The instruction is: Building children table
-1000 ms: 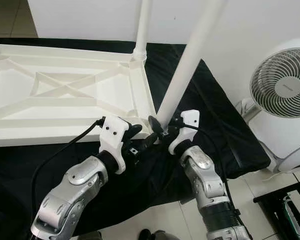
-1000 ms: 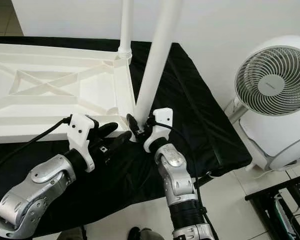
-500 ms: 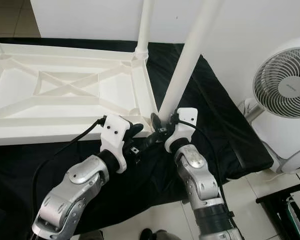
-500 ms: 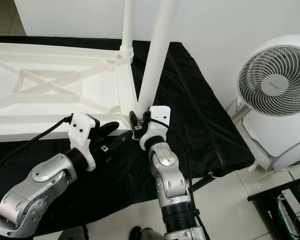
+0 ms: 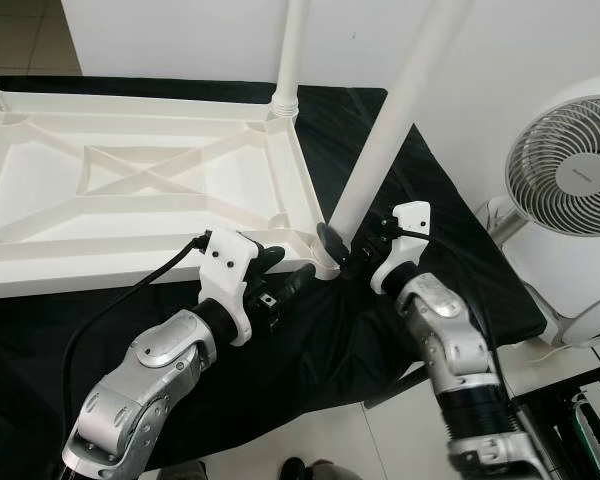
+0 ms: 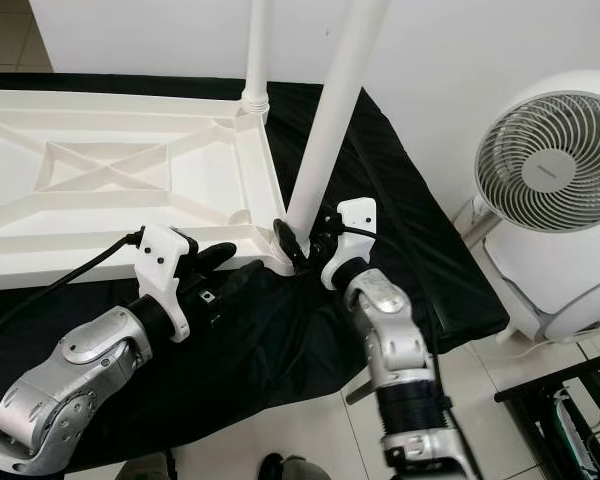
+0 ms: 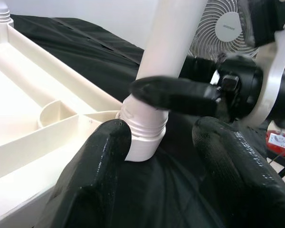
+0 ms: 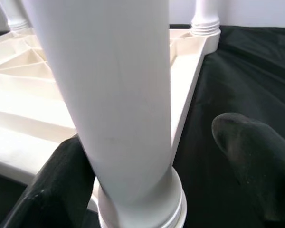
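The right gripper (image 5: 342, 250) is open around the leaning white plastic table leg (image 5: 385, 142) at the upturned white tabletop's (image 5: 130, 190) near-right corner socket. The left gripper (image 5: 285, 280), jaws spread, sits just left of it.

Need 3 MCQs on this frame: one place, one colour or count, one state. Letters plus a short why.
1. Where is the fan?
A. on the robot's right, on the floor
B. on the upturned tabletop
C. behind the left arm

2. What colour is the cloth under the upturned tabletop?
A. white
B. black
C. red

3. How does the near corner leg stand?
A. lying flat on the cloth
B. tilted, its foot at the corner socket
C. held clear above the table

Key: 1 A, it stands past the cloth's right edge. 2 B, dark fabric surrounds the frame. 3 B, it leans right with the right gripper at its base.
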### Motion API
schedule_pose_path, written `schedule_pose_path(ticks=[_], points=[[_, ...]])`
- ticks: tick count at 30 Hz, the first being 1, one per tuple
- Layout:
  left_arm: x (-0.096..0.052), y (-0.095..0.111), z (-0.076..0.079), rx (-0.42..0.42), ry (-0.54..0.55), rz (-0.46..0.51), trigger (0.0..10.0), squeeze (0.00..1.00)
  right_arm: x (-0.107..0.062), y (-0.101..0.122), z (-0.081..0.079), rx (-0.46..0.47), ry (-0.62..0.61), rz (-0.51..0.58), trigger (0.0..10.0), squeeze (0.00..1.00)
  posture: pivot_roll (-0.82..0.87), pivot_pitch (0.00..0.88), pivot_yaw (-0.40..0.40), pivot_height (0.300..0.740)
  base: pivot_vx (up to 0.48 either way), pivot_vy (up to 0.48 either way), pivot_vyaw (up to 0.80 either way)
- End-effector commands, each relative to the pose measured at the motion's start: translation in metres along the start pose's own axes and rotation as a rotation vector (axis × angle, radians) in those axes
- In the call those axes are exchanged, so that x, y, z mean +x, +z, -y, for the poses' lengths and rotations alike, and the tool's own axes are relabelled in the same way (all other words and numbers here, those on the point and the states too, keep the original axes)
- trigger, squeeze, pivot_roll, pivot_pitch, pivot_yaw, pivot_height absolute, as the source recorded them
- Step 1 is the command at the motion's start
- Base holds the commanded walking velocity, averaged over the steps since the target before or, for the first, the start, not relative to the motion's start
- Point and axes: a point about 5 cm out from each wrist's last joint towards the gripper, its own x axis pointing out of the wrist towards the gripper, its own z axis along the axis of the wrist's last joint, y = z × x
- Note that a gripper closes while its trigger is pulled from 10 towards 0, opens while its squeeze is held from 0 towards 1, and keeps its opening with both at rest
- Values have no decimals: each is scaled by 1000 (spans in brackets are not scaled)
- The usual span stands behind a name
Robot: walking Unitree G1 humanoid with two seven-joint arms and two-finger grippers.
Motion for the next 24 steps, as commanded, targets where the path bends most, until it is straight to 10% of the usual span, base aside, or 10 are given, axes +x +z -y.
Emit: schedule_pose_path(ticks=[1, 10, 22, 24], points=[[0, -2, 5, -3, -52, -8, 10000, 0, -4, -1, 9, -9, 11, 5, 10000, 0, 197, 130, -146, 740, 0, 0, 0], [2, 0, 2, 6, -54, -6, 10000, 0, 13, -19, 8, -47, 267, -77, 10000, 0, 205, 130, -129, 740, 0, 0, 0], [1, 3, 0, 16, -39, -1, 10000, 0, 40, -19, 3, -10, 283, -60, 10000, 0, 234, 130, -129, 740, 0, 0, 0], [0, 3, 0, 17, -36, -1, 10000, 0, 41, -21, 2, -4, 294, -60, 8667, 0, 240, 133, -132, 740, 0, 0, 0]])
